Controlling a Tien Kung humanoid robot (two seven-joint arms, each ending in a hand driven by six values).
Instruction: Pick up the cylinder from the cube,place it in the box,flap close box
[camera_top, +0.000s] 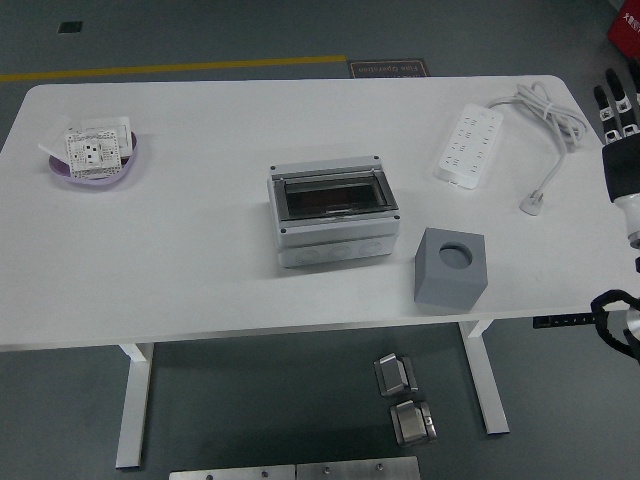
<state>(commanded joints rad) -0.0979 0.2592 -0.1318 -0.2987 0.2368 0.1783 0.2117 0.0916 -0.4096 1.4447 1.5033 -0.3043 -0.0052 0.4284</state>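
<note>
You see the white counter with a grey plastic box with a clear see-through lid in its middle; the lid lies flat on top; just to its right, near the front edge, sits a grey cube with a round hole in its top; something grey sits in the hole, but you cannot tell if it is the cylinder; your black right hand is at the right edge, fingers straight and spread, holding nothing; a white power strip lies at the back right; a purple bowl of white sockets sits far left.
</note>
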